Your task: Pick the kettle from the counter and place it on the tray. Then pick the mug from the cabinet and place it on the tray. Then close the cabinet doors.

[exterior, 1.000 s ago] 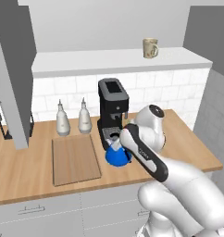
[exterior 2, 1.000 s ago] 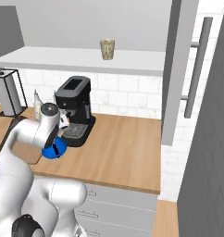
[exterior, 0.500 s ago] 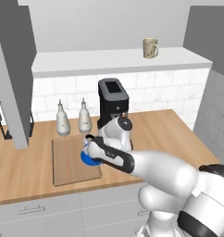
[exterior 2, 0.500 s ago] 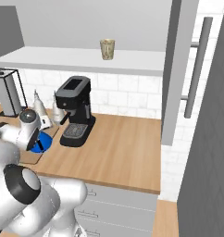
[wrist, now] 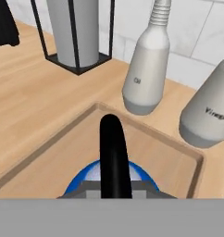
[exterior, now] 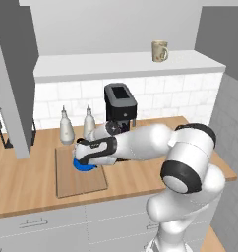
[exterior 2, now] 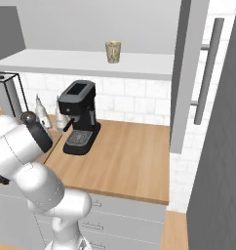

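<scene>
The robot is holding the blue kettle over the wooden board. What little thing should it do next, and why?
Probably lower it and let go: the gripper holds the kettle by its black handle, and the tray already lies right under it.

counter (exterior: 27,182) — tray (exterior: 76,183), bottles (exterior: 67,129)

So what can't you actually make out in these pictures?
- Whether the kettle sits on the tray or hangs just above it: the gripper covers it in the left base view, and the hand view's bottom edge cuts it off.
- The mug's pattern: too small.
- The kettle's lid knob: hidden behind its handle.
</scene>
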### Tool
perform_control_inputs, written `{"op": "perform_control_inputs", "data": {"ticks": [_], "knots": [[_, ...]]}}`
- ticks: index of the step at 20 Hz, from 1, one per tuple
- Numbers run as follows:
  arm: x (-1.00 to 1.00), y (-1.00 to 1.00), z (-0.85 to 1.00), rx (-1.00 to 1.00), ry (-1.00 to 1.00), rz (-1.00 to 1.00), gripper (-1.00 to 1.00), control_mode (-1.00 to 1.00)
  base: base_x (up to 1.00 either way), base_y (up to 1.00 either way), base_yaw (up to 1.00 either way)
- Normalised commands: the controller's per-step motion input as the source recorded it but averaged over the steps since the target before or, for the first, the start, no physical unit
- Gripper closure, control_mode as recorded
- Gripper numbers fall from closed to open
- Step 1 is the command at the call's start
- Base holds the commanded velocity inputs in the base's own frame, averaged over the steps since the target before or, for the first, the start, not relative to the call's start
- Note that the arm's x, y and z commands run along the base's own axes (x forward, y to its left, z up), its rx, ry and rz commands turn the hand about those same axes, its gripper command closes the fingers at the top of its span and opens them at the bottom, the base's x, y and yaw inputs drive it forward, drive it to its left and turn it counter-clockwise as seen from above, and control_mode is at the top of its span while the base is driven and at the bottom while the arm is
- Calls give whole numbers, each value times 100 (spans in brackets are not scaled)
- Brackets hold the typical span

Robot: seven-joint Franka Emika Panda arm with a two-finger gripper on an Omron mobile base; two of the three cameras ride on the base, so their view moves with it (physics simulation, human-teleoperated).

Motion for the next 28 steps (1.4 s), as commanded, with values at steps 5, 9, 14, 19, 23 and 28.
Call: {"op": "perform_control_inputs", "data": {"ticks": [5, 9, 14, 19, 23, 28], "knots": [[51, 28, -7, 1, 0, 0, 100, -100, 0, 0, 0], [22, 33, -3, 3, 0, 0, 100, -100, 0, 0, 0], [5, 25, -10, 5, 4, 0, 100, -100, 0, 0, 0], [10, 5, -23, 2, 2, 0, 100, -100, 0, 0, 0], [-6, -21, -29, 0, 8, -2, 100, -100, 0, 0, 0], [-17, -26, -33, 0, 7, -3, 100, -100, 0, 0, 0]]}}
